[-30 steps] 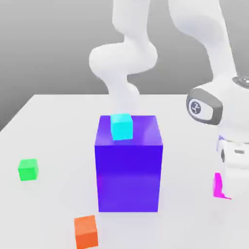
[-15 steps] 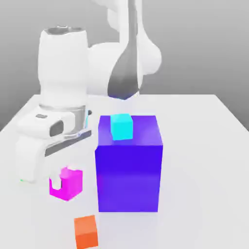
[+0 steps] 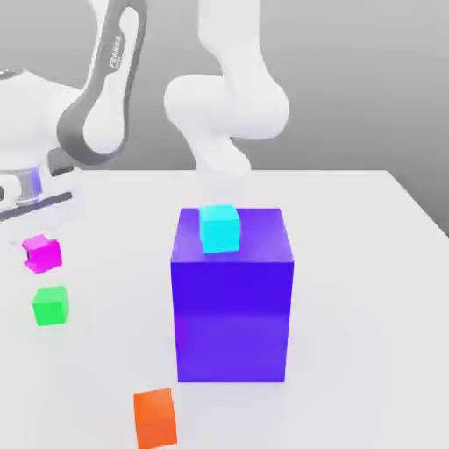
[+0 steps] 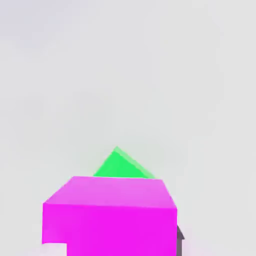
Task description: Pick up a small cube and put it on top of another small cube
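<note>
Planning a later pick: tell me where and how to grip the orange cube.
Grip the orange cube across two opposite vertical faces, coming straight down from above. It sits flat on the table with plain, parallel sides and open space around it; the big blue-purple block stands behind it, apart, so a top approach looks unobstructed.

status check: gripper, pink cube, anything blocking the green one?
Gripper shut on magenta cube, airborne. Green cube just below it, top bare. Big blue block well aside.

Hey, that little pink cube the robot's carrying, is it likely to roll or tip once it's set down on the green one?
Probably not roll: the pink cube has flat faces. It looks rigid, keeping its shape in the shut gripper. It could tip, since the green cube offers a top no bigger than itself.
</note>
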`<state>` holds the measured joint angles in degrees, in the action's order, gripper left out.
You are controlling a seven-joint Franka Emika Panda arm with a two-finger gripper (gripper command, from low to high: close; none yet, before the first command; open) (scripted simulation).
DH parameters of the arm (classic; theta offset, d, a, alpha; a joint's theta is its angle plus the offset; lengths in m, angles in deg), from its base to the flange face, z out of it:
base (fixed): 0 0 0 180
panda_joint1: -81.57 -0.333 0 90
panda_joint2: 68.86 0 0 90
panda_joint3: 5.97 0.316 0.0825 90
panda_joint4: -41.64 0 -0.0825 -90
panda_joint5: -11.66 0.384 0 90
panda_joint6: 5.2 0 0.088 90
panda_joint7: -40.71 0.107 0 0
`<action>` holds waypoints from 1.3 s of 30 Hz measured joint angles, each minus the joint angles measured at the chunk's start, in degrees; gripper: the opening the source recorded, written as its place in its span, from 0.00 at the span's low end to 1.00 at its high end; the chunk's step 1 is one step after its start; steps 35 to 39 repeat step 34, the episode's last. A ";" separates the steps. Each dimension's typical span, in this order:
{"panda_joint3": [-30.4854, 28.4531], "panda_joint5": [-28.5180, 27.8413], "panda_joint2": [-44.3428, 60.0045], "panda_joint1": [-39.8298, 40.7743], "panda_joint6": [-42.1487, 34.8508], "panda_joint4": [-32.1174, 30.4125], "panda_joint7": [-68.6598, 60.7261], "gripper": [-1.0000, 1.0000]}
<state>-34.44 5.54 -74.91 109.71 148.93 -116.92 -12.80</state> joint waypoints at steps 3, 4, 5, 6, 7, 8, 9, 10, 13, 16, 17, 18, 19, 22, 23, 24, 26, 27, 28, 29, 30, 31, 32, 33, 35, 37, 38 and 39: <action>-0.07 0.98 0.70 -0.12 1.11 0.09 -0.71 0.00; -0.12 1.41 0.99 -0.22 1.50 0.12 -1.01 0.00; -0.17 1.87 1.30 -0.34 1.90 0.15 -1.33 0.00; -0.21 2.38 1.64 -0.47 2.29 0.18 -1.67 0.00; -0.21 2.90 2.01 -0.58 2.70 0.21 -2.06 0.00; -0.25 3.50 2.40 -0.73 3.10 0.23 -2.47 0.00; -0.28 4.13 2.81 -0.90 3.51 0.26 -2.91 0.00; -0.28 4.81 3.26 -1.04 3.92 0.28 -3.38 0.00; -0.08 7.08 4.75 -1.33 5.16 0.35 -4.97 0.00; 0.46 9.69 6.45 -1.27 6.40 0.41 -6.83 0.00; 0.53 10.62 7.07 -1.38 6.81 0.43 -7.50 0.00; 0.70 11.57 7.70 -1.52 7.22 0.45 -8.18 0.00; 0.87 12.54 8.36 -1.68 7.62 0.48 -8.88 0.00; 1.73 15.50 10.44 -1.57 8.84 0.55 -11.02 0.00; 2.13 16.46 11.16 -1.40 9.24 0.58 -11.72 0.00; 2.59 17.38 11.89 -1.18 9.65 0.60 -12.40 0.00; 3.56 19.11 13.39 -0.67 10.48 0.65 -13.68 0.00; 4.12 19.86 14.14 -0.34 10.90 0.67 -14.24 0.00; 4.41 20.29 14.56 -0.17 11.14 0.68 -14.56 1.00; 4.41 20.29 14.56 -0.17 11.14 0.68 -14.56 1.00; 4.41 20.29 14.56 -0.17 11.14 0.68 -14.56 1.00; 4.41 20.29 14.56 -0.17 11.14 0.68 -14.56 1.00; 4.41 20.29 14.56 -0.17 11.14 0.68 -14.56 1.00; 4.41 20.29 14.56 -0.17 11.14 0.68 -14.56 1.00; 4.55 20.50 14.77 -0.10 11.30 0.68 -14.72 1.00; 4.55 20.50 14.77 -0.10 11.30 0.68 -14.72 1.00; 4.55 20.50 14.77 -0.10 11.30 0.68 -14.72 1.00; 4.55 20.50 14.77 -0.10 11.30 0.68 -14.72 1.00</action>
